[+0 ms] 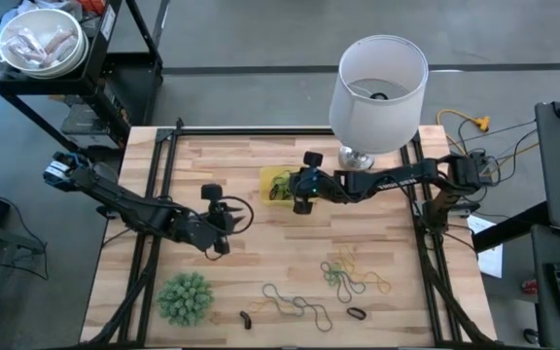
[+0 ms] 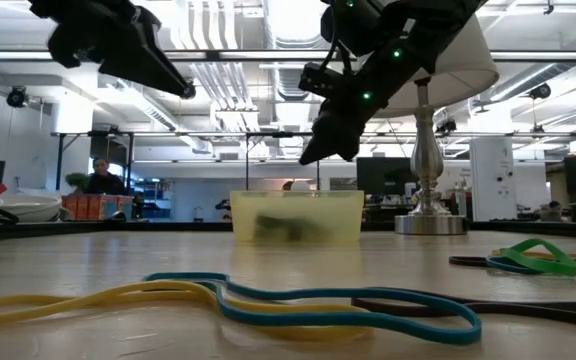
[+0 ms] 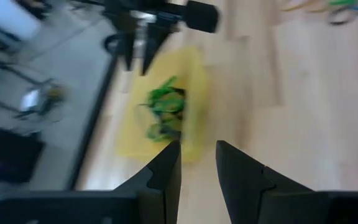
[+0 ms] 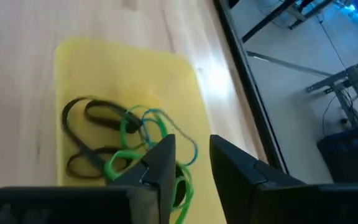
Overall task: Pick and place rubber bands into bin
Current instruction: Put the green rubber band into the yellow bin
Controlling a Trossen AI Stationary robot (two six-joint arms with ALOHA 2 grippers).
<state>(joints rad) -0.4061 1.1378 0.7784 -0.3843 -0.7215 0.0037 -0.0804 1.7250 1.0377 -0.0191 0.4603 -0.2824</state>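
Observation:
The yellow bin (image 1: 278, 183) sits on the far middle of the table and holds green, blue and dark rubber bands (image 4: 126, 140). My right gripper (image 1: 288, 187) hovers open just above the bin's right side; its fingers (image 4: 163, 162) stand over the bands without touching them. My left gripper (image 1: 236, 219) is open and raised to the left and near side of the bin (image 3: 160, 106), pointing toward it with nothing between its fingers. More loose bands (image 1: 353, 272) lie on the near right part of the table, and a dark chain of bands (image 1: 295, 306) lies near the front edge.
A white lampshade (image 1: 377, 83) on a metal base (image 1: 358, 156) stands just right of the bin. A spiky green ball (image 1: 185, 297) sits near the front left. Small dark bands (image 1: 356, 314) lie at the front. Yellow and teal bands (image 2: 318, 310) fill the low view's foreground.

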